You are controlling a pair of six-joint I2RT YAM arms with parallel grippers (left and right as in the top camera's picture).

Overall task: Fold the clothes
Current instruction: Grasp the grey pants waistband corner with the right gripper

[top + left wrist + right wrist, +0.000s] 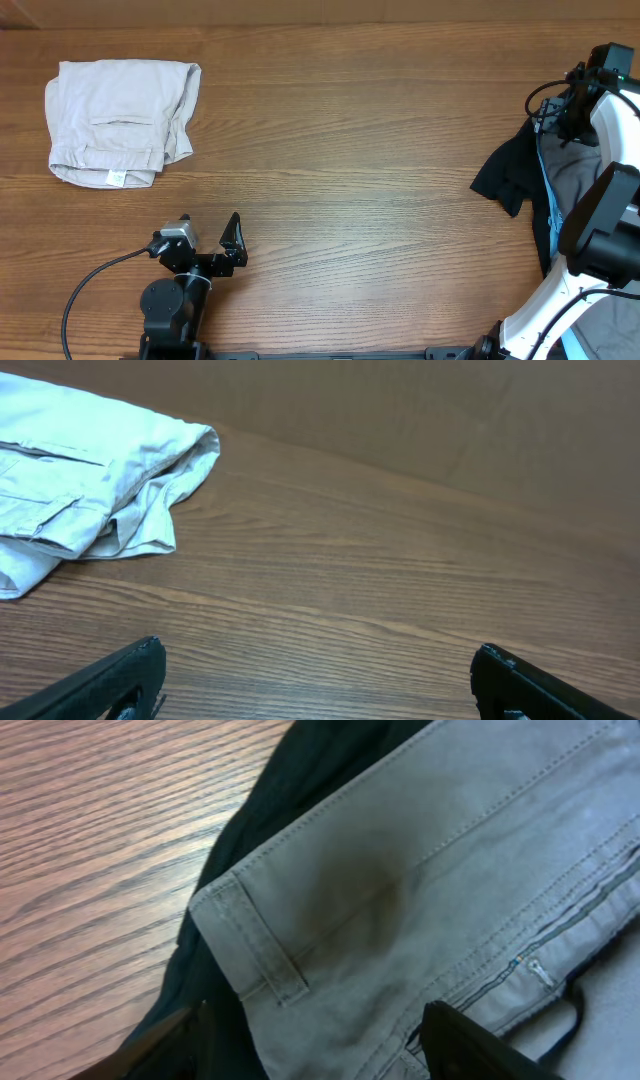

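Waistband first: drop your right claw [315, 1025], jaws wide and empty, onto grey shorts [420, 890] edge. Pinch grey only, not black cloth [300, 770] underneath. Left claw [315, 665] wide, empty.

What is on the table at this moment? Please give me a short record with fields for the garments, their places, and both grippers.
folded: beige shorts, at the far left of the table
unfolded pile: grey shorts on a black garment, with light blue cloth showing, at the right edge
left arm: left gripper open, empty, over bare wood
right arm: right gripper open, jaws apart over the grey waistband
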